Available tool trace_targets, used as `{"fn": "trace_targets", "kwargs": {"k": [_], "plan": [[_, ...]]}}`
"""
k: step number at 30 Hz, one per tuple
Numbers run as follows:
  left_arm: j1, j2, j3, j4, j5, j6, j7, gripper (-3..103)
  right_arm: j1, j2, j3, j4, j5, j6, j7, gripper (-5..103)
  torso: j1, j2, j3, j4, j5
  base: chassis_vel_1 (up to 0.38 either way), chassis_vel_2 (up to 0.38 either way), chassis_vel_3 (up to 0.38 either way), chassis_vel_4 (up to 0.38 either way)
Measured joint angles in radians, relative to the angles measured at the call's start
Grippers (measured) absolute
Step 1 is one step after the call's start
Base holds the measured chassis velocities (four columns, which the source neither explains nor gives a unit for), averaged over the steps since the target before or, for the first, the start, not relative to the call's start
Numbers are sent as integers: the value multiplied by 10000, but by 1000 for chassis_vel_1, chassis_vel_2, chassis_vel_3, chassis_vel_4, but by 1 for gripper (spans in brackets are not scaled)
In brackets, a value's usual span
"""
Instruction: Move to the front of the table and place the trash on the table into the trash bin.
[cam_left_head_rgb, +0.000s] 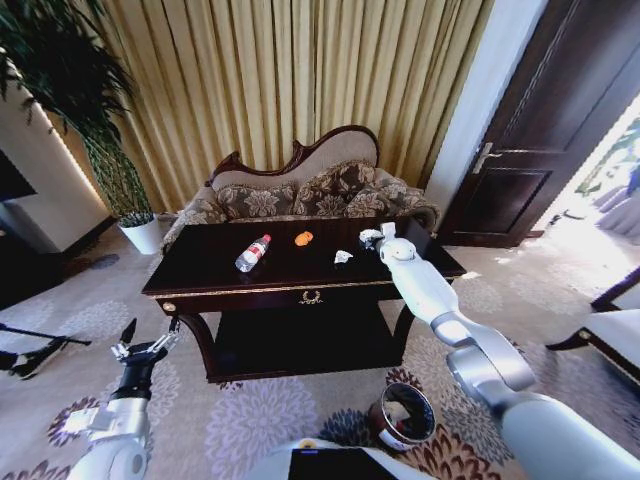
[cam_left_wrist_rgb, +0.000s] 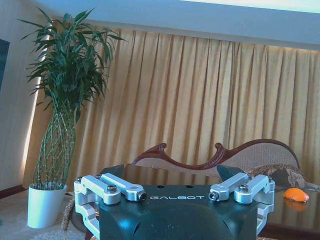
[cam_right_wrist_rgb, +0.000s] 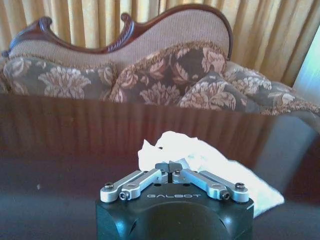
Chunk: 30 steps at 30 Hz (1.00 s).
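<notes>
The left gripper (cam_left_head_rgb: 150, 345) is seen at the lower left of the head view, held low beside the table's front corner with its fingers spread apart and nothing between them; it is judged to be parked out of the way while the other arm works. In its own wrist view the same opened fingers (cam_left_wrist_rgb: 122, 186) are seen in front of gold curtains (cam_left_wrist_rgb: 200, 100) and a tall potted plant (cam_left_wrist_rgb: 60, 115). Moving rightward across the head view, the table (cam_left_head_rgb: 200, 270), dark and glossy with gold trim, is seen at centre, and the trash is laid out along its top: a clear bottle (cam_left_head_rgb: 252, 253) lying on its side left of centre, a small orange piece (cam_left_head_rgb: 304, 238) just beyond it, then a white scrap (cam_left_head_rgb: 343, 257). Further right, the right gripper (cam_left_head_rgb: 375, 237) is stretched over the tabletop; in its wrist view its fingers are seen drawn together on a crumpled white tissue (cam_right_wrist_rgb: 200, 155), which is judged to be pinched for lifting. The trash bin (cam_left_head_rgb: 402, 417), round and dark with a metallic rim, stands on the patterned carpet (cam_left_head_rgb: 250, 420) at the lower right, well below the table edge. A carved sofa (cam_left_head_rgb: 300, 190) sits behind the table, and a dark door (cam_left_head_rgb: 540, 120) is seen at the upper right.
</notes>
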Motion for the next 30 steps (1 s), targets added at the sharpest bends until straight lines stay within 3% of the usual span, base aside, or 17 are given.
{"fn": "trace_targets", "kwargs": {"k": [26, 30], "plan": [[-352, 276, 252, 234, 13, 53, -48, 100, -1660, -793, 1614, 3945, 1250, -227, 749, 0, 0, 0, 0, 1, 1, 0, 0, 0, 0], [-540, 385, 319, 499, 15, 62, -76, 100, -2763, -1009, 2456, 5566, 1597, 476, 1044, 0, 0, 0, 0, 2, -2, 0, 0, 0, 0]]}}
